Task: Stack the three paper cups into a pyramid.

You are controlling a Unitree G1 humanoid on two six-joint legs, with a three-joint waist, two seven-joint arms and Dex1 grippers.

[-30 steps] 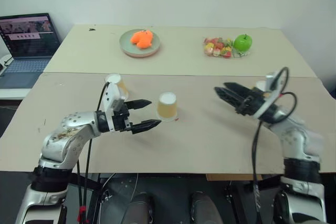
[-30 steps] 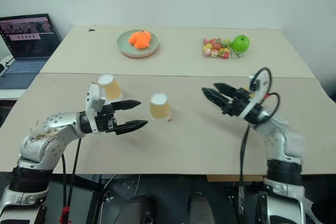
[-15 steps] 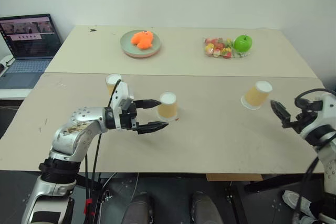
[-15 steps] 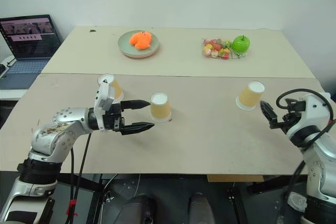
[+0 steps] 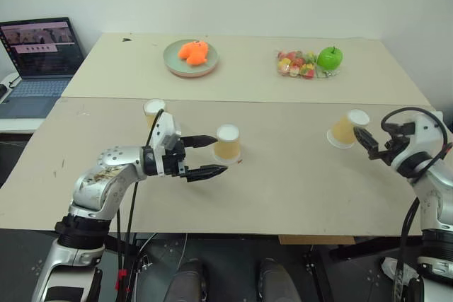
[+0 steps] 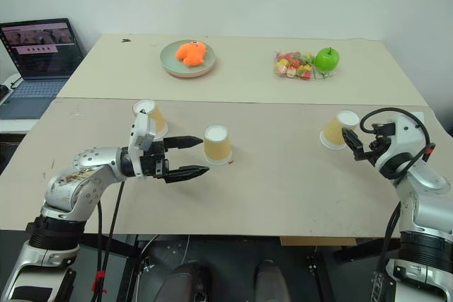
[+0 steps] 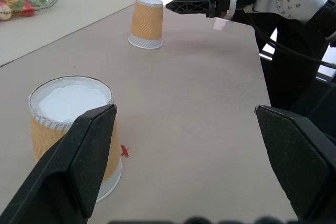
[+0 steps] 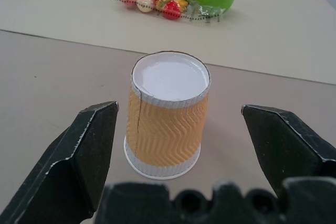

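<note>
On the beige worktop (image 5: 283,189) in front of a plain white wall, nothing is stacked yet: I see all three tan-orange tapered paper cups standing upside down and apart. The left-hand cup (image 5: 153,112) sits behind my left arm, the middle cup (image 5: 227,143) just past my left claw (image 5: 207,155), and the right-hand cup (image 5: 347,128) near the far right. My left claw is wide open and empty, one finger beside the middle cup. My right claw (image 5: 369,145) is also spread and empty, lined up on the right-hand cup. I judge every grasp and placement is still ahead.
</note>
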